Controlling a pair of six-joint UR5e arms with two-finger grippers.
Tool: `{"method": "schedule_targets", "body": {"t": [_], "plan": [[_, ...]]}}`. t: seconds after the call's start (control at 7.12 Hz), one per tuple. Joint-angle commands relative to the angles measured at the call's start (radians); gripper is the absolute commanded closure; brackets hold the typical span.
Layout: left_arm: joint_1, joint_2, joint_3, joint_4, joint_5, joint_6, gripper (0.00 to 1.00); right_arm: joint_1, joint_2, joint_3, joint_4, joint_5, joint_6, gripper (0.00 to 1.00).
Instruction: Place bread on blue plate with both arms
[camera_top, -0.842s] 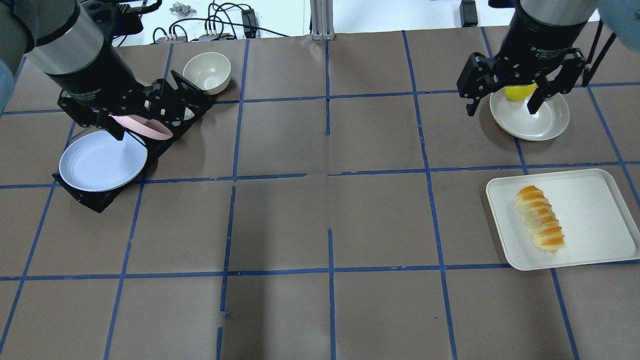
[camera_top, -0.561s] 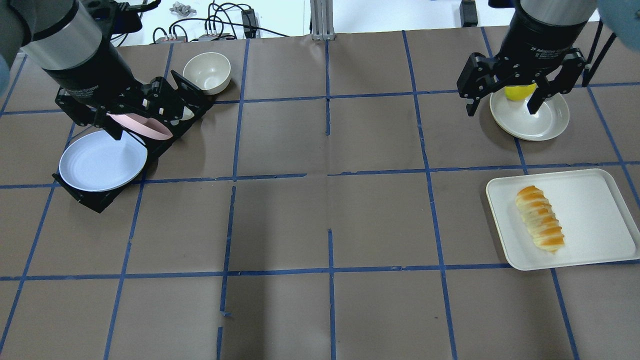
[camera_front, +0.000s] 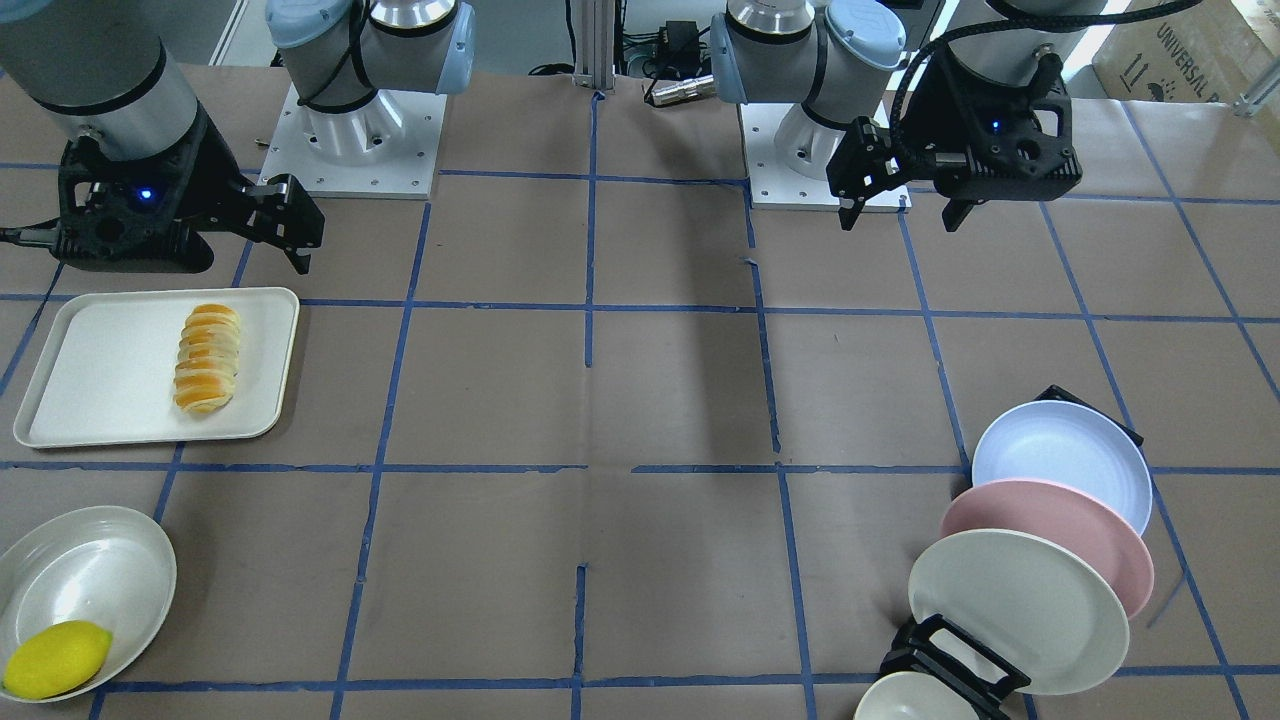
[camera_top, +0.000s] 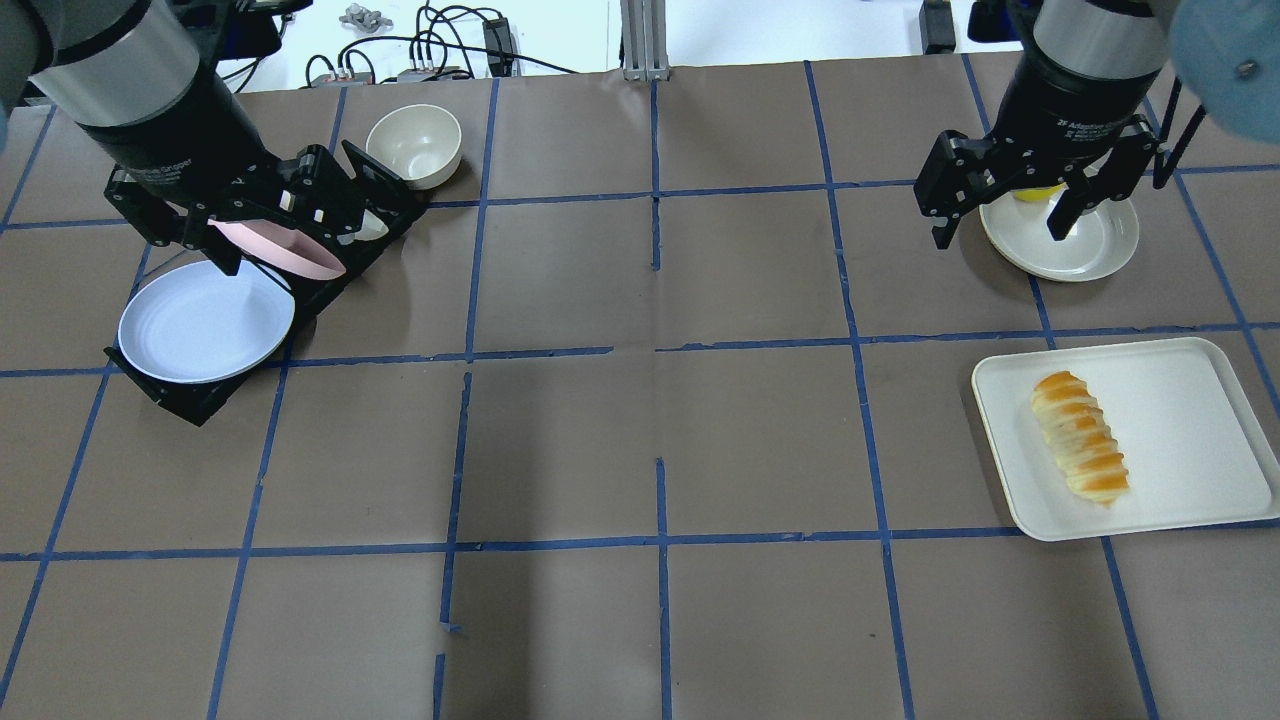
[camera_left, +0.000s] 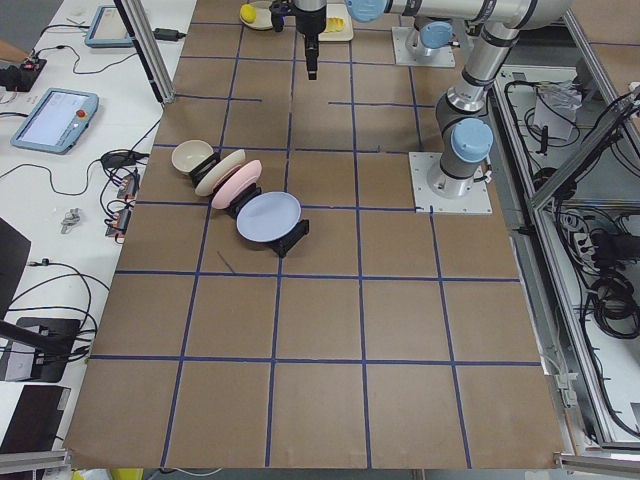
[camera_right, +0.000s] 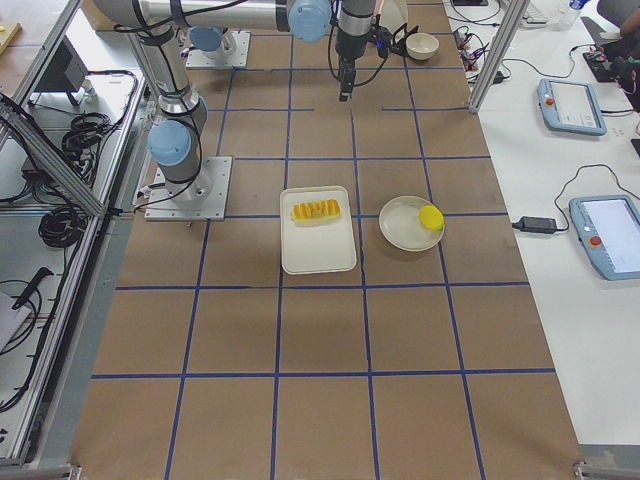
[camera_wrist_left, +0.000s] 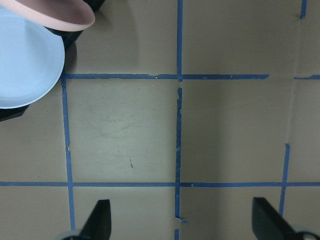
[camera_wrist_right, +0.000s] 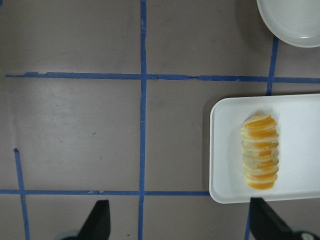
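The bread (camera_top: 1080, 437) lies on a white tray (camera_top: 1190, 400) at the table's right; it also shows in the front view (camera_front: 207, 357) and the right wrist view (camera_wrist_right: 260, 151). The blue plate (camera_top: 205, 322) leans at the front of a black rack (camera_top: 180, 395) at the left, and shows in the front view (camera_front: 1060, 460) and the left wrist view (camera_wrist_left: 25, 60). My left gripper (camera_top: 250, 240) is open and empty, high above the table, on my side of the rack. My right gripper (camera_top: 1000, 232) is open and empty, high above the table, left of the tray.
A pink plate (camera_front: 1050, 530) and a cream-white plate (camera_front: 1020, 610) stand behind the blue one in the rack. A cream bowl (camera_top: 413, 145) sits beyond the rack. A cream plate (camera_front: 90, 570) holds a yellow lemon (camera_front: 55, 658).
The right gripper has come down slightly; the left has hardly moved. The right gripper now covers more of the lemon. The bread and the plates have not moved.
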Motion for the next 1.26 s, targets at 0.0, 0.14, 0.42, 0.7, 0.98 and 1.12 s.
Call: {"method": "schedule_targets", "body": {"t": [0.0, 0.14, 0.42, 0.7, 0.98, 1.12], "plan": [[0.000, 0.000, 0.000, 0.000, 0.000, 0.000, 0.00, -0.055, -0.001, 0.098, -0.171, -0.053, -0.230, 0.07], [0.000, 0.003, 0.000, 0.000, 0.000, 0.000, 0.00, -0.111, -0.001, 0.173, -0.251, -0.055, -0.350, 0.07], [0.014, 0.005, 0.000, 0.000, 0.001, 0.015, 0.00, -0.285, 0.007, 0.363, -0.475, -0.015, -0.539, 0.07], [0.032, 0.001, 0.003, 0.000, 0.013, 0.073, 0.00, -0.367, 0.028, 0.487, -0.626, 0.043, -0.598, 0.07], [0.154, -0.014, 0.011, -0.003, 0.013, 0.252, 0.00, -0.375, 0.079, 0.501, -0.640, 0.043, -0.598, 0.07], [0.232, -0.034, 0.017, 0.000, 0.010, 0.294, 0.00, -0.389, 0.123, 0.504, -0.642, 0.043, -0.598, 0.07]]}}
